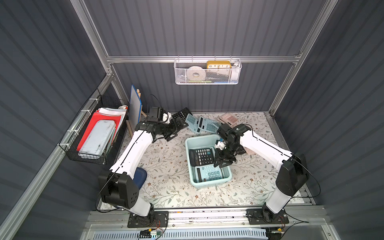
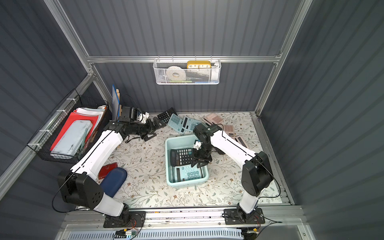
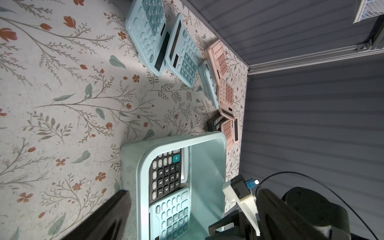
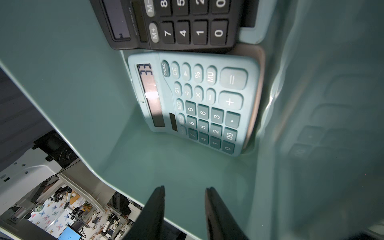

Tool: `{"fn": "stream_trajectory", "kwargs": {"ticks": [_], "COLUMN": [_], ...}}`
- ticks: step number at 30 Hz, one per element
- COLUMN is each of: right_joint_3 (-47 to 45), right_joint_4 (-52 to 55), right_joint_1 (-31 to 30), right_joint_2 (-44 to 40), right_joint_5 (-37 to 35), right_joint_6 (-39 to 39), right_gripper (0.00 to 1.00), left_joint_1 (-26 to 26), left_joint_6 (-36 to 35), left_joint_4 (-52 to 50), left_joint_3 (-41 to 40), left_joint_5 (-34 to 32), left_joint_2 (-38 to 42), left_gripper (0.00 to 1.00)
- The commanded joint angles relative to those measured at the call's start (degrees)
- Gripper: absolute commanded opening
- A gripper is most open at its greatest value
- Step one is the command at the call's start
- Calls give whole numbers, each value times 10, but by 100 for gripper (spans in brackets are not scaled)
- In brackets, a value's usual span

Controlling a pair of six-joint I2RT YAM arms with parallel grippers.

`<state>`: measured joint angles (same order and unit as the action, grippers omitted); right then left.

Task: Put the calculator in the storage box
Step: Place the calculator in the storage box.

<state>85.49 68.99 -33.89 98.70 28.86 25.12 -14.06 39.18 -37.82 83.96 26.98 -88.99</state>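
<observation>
**Colleague:** What is your right pincer doing?

**Me:** In the wrist view, my right pincer (image 4: 185,189) is dipped inside the pale mint storage box (image 1: 209,184). Its two dark fingers stand a modest gap apart, and nothing is between them.

**Colleague:** Where is the calculator?

**Me:** A black calculator (image 1: 201,155) lies face up in the box, just beside the pincer, on the side away from its arm. A blue calculator (image 1: 209,173) lies face up on the box floor, just ahead of the fingertips. The two sit side by side with their long edges meeting. I cannot tell whether they overlap. A pink edge shows beneath the blue one. Neither calculator is in the pincer's grip.

**Colleague:** And your left arm?

**Me:** My left pincer (image 1: 176,129) sits low over the floral bench (image 1: 166,166), close to the box. It is spread wide and holds nothing. Two loose blue calculators (image 1: 202,124) lie on the bench just past its fingertips.
</observation>
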Motion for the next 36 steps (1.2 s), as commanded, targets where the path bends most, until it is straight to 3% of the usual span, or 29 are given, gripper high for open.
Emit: {"fn": "stream_trajectory", "kwargs": {"ticks": [1,8,17,24,36], "right_joint_3": [-6,1,-40,-79,-56], "right_joint_4": [-25,-47,-87,-129,-164], "right_joint_1": [-7,-40,-101,-125,-157], "right_joint_2": [-9,10,28,58,107], "right_joint_5": [-17,-78,-134,-124,-78], "right_joint_6": [-7,-37,-71,-79,-84], "right_gripper": [36,32,26,25,24], "left_joint_1": [-3,-2,-1,-2,-1], "left_joint_6": [4,15,38,43,42], "left_joint_4": [-11,-14,22,33,31], "left_joint_3": [-22,-76,-111,-122,-121], "left_joint_5": [2,7,93,110,119], "left_joint_2": [5,13,-11,-25,-36], "left_gripper": [99,99,99,99,99]}}
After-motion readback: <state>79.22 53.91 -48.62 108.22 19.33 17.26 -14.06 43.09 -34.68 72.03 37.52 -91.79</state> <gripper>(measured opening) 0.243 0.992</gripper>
